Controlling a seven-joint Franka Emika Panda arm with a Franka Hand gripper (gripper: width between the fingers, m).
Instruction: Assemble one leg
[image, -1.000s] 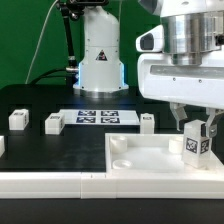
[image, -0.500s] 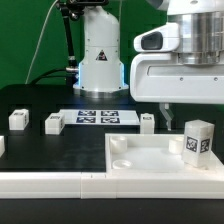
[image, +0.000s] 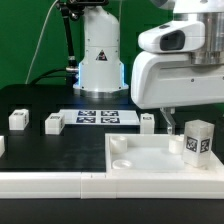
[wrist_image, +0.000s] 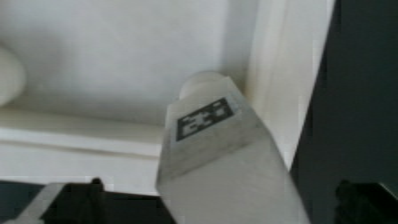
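The leg (image: 197, 140), a small white block with a black-and-white tag, stands upright on the near right corner of the large white panel (image: 150, 158). My gripper (image: 195, 112) hangs just above it, open, with one finger (image: 168, 120) showing to the leg's left. In the wrist view the leg (wrist_image: 214, 150) rises between my spread fingertips (wrist_image: 80, 200). Neither fingertip touches it, and the gripper (wrist_image: 214, 205) holds nothing.
Three more white legs (image: 17, 119) (image: 53, 123) (image: 147, 122) stand on the black table, and another shows at the exterior view's left edge (image: 1, 145). The marker board (image: 97, 117) lies behind them. The panel has an open round socket (image: 122, 145). A white rail (image: 50, 182) runs along the front.
One second ago my gripper was shut on the leg at the panel corner. It has since opened, leaving the leg standing upright on its own.
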